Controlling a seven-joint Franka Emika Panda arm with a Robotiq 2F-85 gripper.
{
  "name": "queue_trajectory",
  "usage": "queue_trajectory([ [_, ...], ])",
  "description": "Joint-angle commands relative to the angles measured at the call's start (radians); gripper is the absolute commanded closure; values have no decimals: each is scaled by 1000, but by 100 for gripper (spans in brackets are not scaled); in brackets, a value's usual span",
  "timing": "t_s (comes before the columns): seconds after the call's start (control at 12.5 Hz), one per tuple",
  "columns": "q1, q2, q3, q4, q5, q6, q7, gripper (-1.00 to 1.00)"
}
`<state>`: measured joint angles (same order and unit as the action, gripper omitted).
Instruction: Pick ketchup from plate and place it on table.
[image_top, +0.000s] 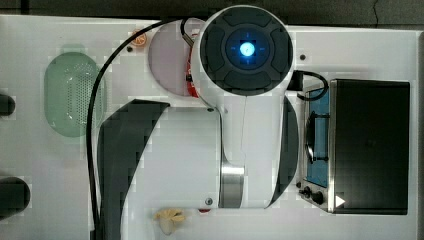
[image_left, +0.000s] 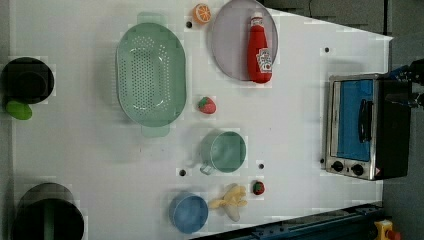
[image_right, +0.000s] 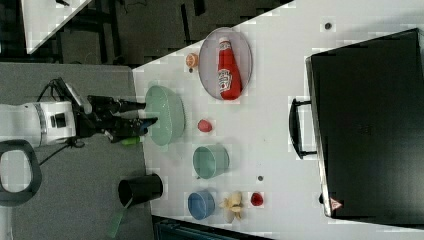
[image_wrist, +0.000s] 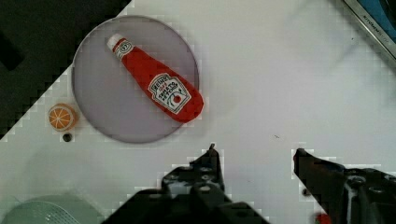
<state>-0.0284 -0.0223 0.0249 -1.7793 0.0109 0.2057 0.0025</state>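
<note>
White table, dotted with a few small dark holes, is bearing: round plate, orange slice, perforated green basket, strawberry, green cup, blue bowl, yellow peel-like piece, small red piece, toaster oven.

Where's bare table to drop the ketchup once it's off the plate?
Widest bare table: between plate, toaster oven and cup. Crowded beside the basket: strawberry, orange slice. Ketchup lies on the plate.
</note>
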Motion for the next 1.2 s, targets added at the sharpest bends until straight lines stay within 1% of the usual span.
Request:
queue_trajectory([
  [0.08,-89,-172,58,-75,13,-155,17,-60],
  [0.16,-89,-172,58,-76,13,-155,17,-82],
  [0.24,-89,-172,58,-76,13,-154,17,-99],
  [0.4,-88,-169,61,-76,13,-148,13,-100],
  [0.64,-85,-137,69,-75,13,-126,-84,-100],
  [1.04,-79,-24,76,-73,13,-40,-291,-100],
  [1.2,-71,32,80,-71,13,-12,-341,-100],
])
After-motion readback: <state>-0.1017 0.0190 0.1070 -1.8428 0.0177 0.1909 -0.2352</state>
